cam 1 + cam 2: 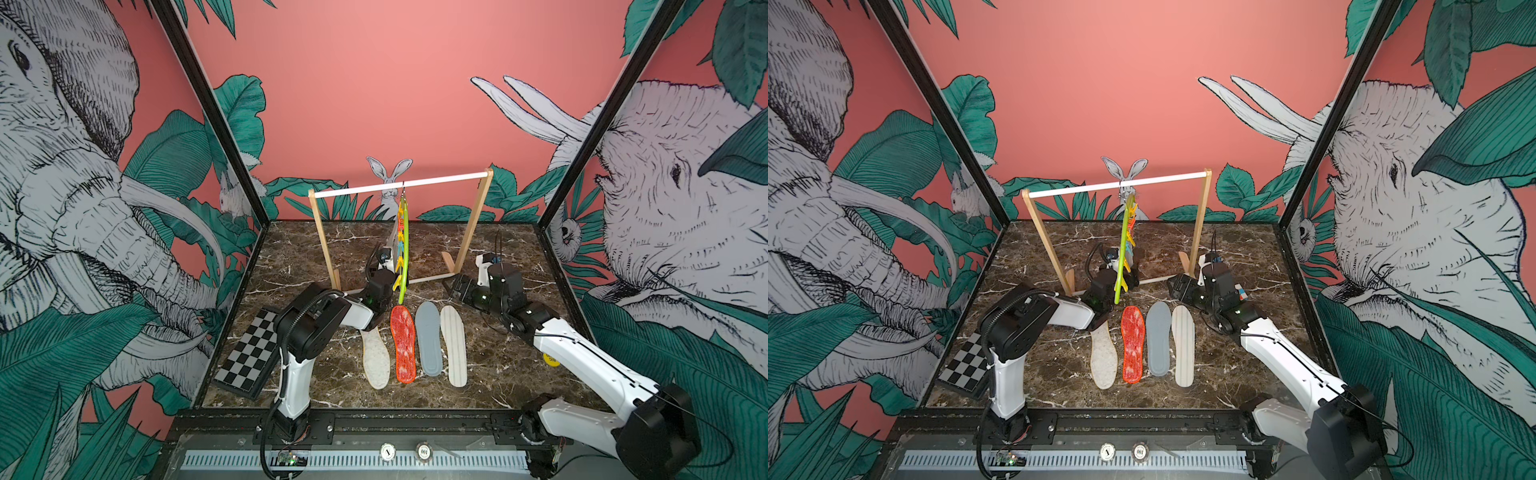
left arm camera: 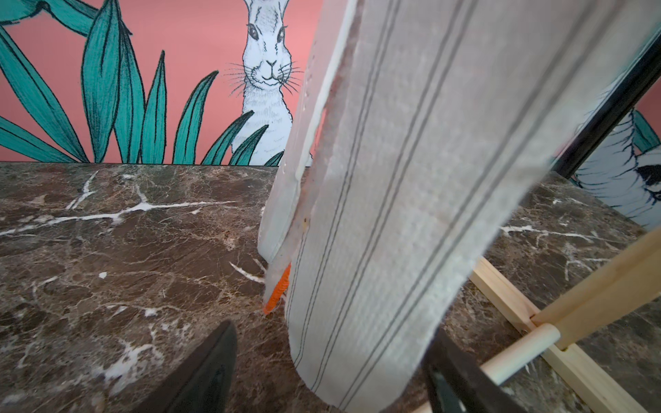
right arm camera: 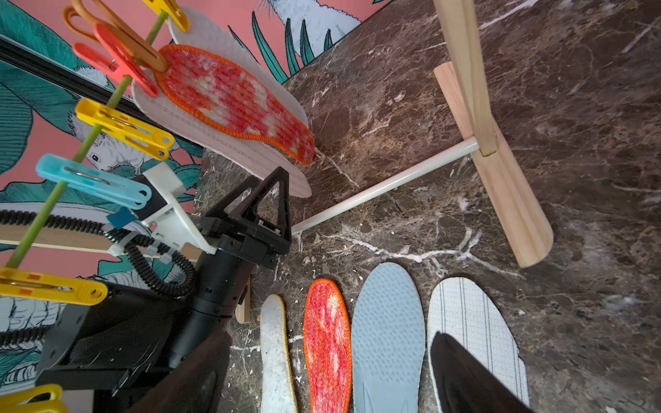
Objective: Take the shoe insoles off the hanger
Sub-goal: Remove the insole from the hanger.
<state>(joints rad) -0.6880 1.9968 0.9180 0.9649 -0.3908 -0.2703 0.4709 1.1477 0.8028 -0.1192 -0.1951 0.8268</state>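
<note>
Brown marble tabletop [image 1: 498, 374] holds four insoles [image 1: 403, 345]; three hang pegged on the thin lime-green plastic hanger [image 1: 406, 249]. My left gripper [image 2: 331, 329] straddles the white striped fabric insole [image 2: 411, 178], fingers apart; right gripper [image 3: 329, 336] open, empty. A skewed tug might unhook the hanger or drag its red-orange mottled neighbour [image 3: 232, 100].
</note>
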